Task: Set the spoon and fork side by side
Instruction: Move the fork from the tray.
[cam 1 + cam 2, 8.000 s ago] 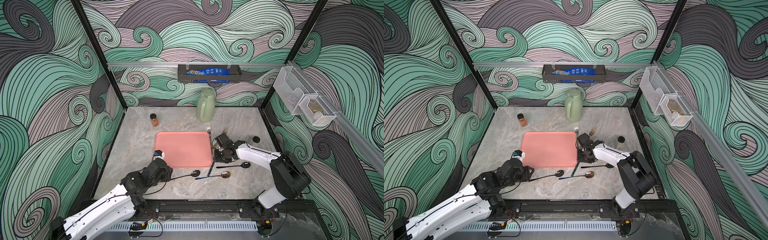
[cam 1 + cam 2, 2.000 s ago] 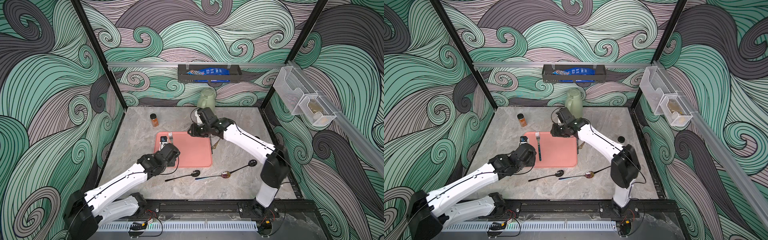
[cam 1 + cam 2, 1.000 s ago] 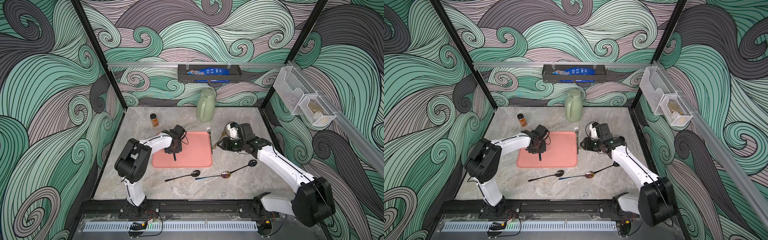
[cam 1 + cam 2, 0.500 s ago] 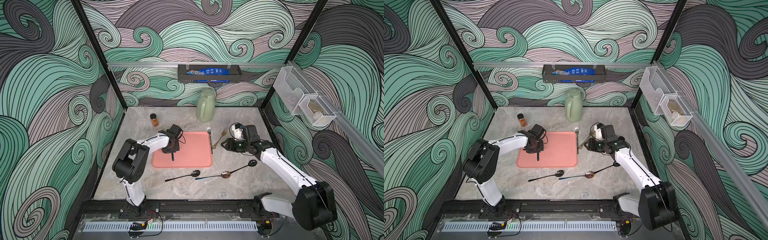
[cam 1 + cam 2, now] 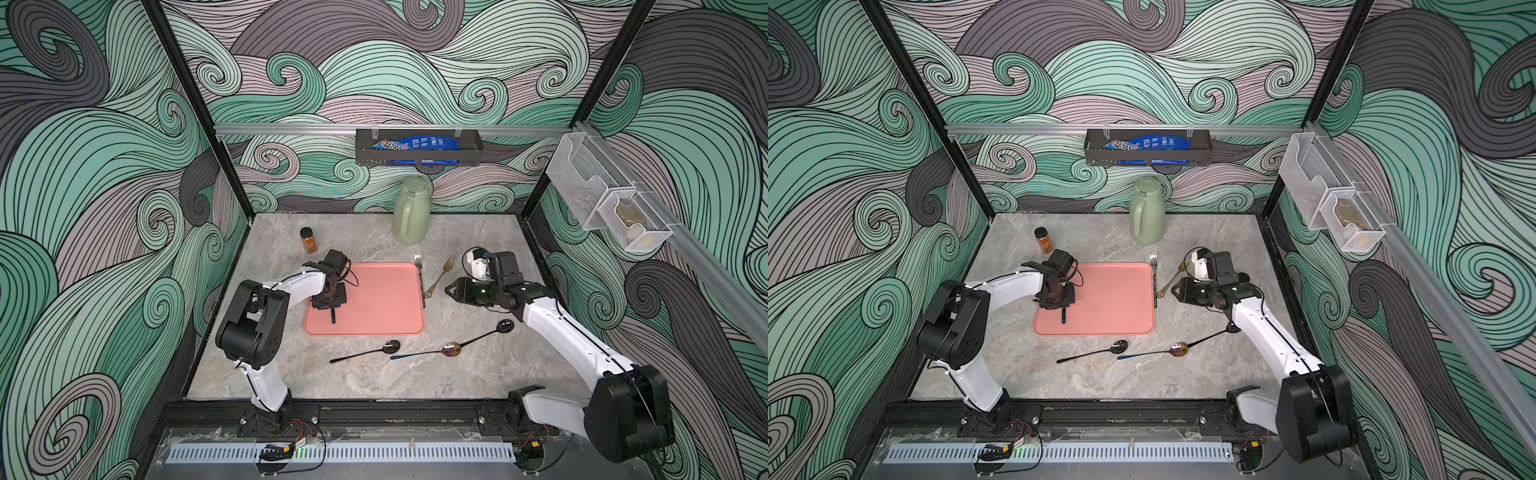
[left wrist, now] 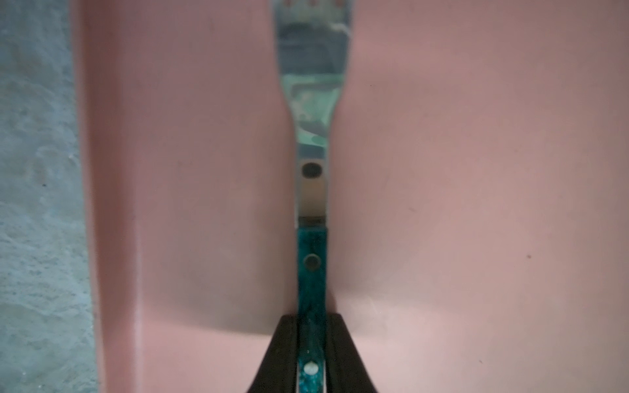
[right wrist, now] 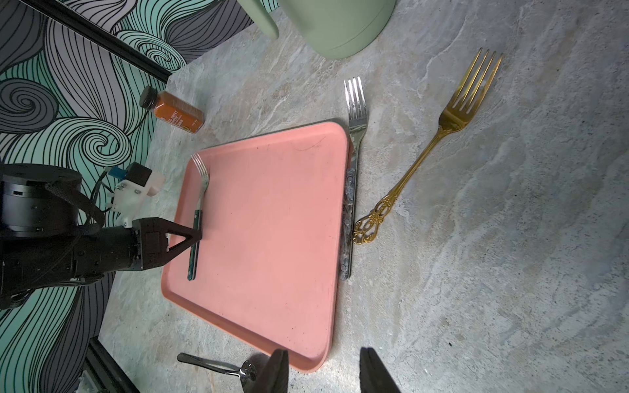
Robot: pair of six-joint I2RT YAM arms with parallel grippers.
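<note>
Pink tray point(image 5: 382, 299) is taking the fork point(image 6: 311, 265) I'm pinching in my left gripper point(image 6: 312, 323), leaving room for a spoon point(image 5: 392, 345); right gripper point(image 7: 323, 355) is hanging spread.

Spice bottle point(image 7: 173, 114) label, blue packet point(image 5: 415, 144) print, unreadable

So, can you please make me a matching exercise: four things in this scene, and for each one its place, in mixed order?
Things:
1. teal-handled fork
2. silver fork
3. gold fork
4. spice bottle

Places:
A. standing upright on the table, beyond the left gripper
B. lying on the table between the pink tray and the right gripper
C. held by the left gripper, over the tray
D. lying along the tray's rim, on the side nearer the right gripper

Pairs: 1-C, 2-D, 3-B, 4-A.
</note>
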